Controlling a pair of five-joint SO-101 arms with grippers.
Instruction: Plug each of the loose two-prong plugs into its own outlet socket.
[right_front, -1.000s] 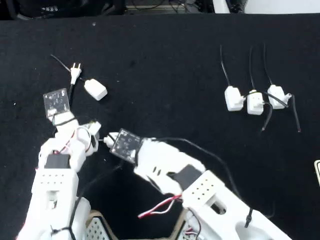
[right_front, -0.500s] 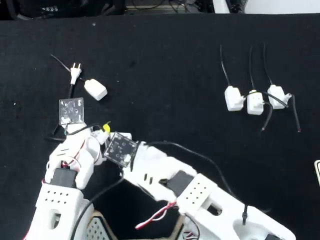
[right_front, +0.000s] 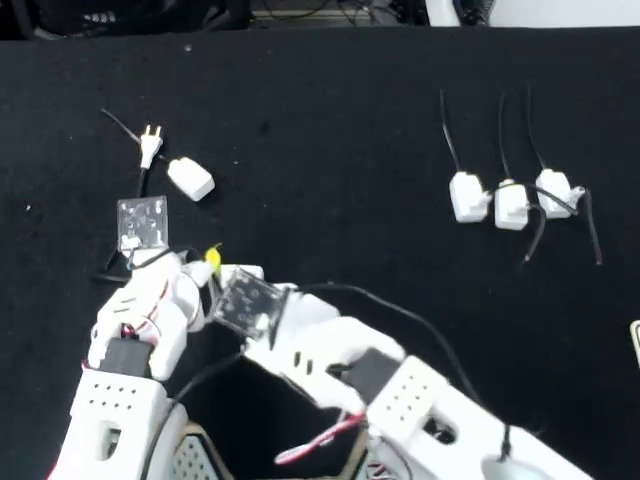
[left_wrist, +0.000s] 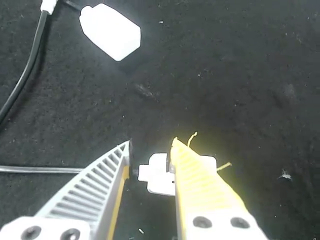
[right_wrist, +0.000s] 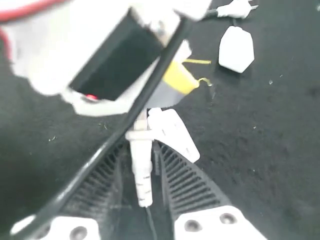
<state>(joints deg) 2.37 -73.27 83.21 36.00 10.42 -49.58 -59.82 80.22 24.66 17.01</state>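
In the left wrist view my left gripper (left_wrist: 150, 147) straddles a small white outlet socket (left_wrist: 156, 176), the yellow finger (left_wrist: 192, 172) pressed against it and the grey one close on the other side. My right gripper (right_wrist: 140, 146) is shut on a white two-prong plug (right_wrist: 141, 167), whose prongs point at that same socket (right_wrist: 172, 132). From above, both grippers meet at the socket (right_front: 243, 272) near the front left of the table. A second loose plug (right_front: 150, 146) lies beside a free socket (right_front: 190, 178) at the far left.
Three sockets with plugs in them (right_front: 510, 204) stand in a row at the far right, black cables trailing back. A black cable (left_wrist: 22, 82) runs from the loose plug toward my left arm. The black mat (right_front: 330, 150) is bare in the middle.
My left arm has swung right and closed in on the socket. The right arm has pushed the plug a little nearer to it. Over the last half second only the right arm has moved.
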